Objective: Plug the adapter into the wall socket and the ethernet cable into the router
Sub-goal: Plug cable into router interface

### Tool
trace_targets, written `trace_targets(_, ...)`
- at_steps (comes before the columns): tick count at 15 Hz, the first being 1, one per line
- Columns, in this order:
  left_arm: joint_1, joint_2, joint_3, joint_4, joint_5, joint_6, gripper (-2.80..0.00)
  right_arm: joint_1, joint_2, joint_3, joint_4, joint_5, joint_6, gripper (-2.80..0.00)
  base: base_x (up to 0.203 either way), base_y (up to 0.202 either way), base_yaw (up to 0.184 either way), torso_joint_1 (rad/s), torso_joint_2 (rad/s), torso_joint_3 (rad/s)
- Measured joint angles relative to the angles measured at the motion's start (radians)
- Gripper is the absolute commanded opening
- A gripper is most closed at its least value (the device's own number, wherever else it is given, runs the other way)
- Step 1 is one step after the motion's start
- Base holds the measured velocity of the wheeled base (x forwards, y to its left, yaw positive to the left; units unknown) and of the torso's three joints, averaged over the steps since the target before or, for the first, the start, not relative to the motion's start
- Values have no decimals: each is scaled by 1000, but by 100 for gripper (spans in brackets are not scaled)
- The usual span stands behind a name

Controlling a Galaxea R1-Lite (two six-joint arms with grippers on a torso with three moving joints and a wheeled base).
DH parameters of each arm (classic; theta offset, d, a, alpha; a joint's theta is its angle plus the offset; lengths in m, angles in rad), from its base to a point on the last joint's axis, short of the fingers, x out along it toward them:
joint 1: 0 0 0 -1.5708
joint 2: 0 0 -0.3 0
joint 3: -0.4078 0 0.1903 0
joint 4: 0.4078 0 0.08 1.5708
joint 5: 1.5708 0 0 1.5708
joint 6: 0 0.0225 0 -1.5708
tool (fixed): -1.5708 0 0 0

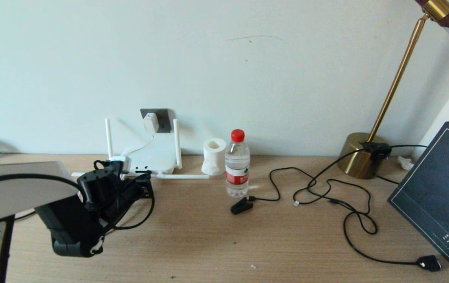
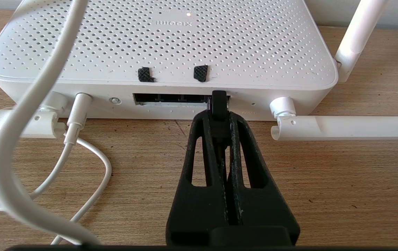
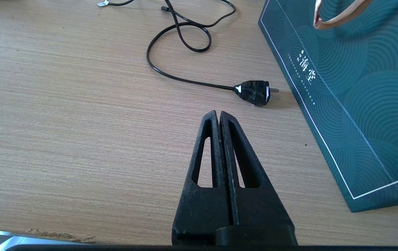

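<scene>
1. Head view: my left gripper (image 1: 142, 188) sits low on the desk at the near edge of the router (image 1: 151, 159), which lies against the wall on the left. The adapter (image 1: 150, 123) is already seated in the wall socket (image 1: 162, 118) just above the router, its white cord dropping to the router. A loop of the ethernet cable (image 1: 138, 223) trails from the gripper back toward me. My right arm does not appear here. To the right stand a paper roll (image 1: 214, 156) and a water bottle (image 1: 237, 164), with thinner black cords (image 1: 350, 212) well off toward the lamp (image 1: 360, 157).

2. Left wrist view: the left gripper (image 2: 218, 115) is clamped on the black plug end of the ethernet cable (image 2: 219, 101), its tip at the right end of the router's (image 2: 171, 42) dark port slot (image 2: 171, 98). The plug's long axis points straight ahead from the claw into the slot, so I judge the remaining move is a short push along that line. I cannot tell whether it is fully home.

3. Right wrist view: my right gripper (image 3: 218, 116) is parked over bare desk (image 3: 63, 122), fingers closed on nothing, near a black two-pin plug (image 3: 253, 92) and a dark green box (image 3: 359, 87). The left arm is clearly the nearer one.
</scene>
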Motion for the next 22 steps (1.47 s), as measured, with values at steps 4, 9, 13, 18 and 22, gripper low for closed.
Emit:
trace_targets(4,0,8,-10,1,0,0,-280,0,0,0,0,-1,0,-280,0,0,0,0,0,0)
trace_targets(9,0,13,-16,5,-1,0,-280,0,0,0,0,0,0,-280,0,0,0,0,0,0)
trace_targets(13,1,12,-16,6,-1,-1,-280,0,0,0,0,0,0,-280,0,0,0,0,0,0)
trace_targets(18,2,5,-11,0,-1,-2,0,0,0,0,0,0,-1,-280,0,0,0,0,0,0)
trace_targets(22,2,-2,0,-4,-1,-2,0,0,0,0,0,-1,0,-280,0,0,0,0,0,0)
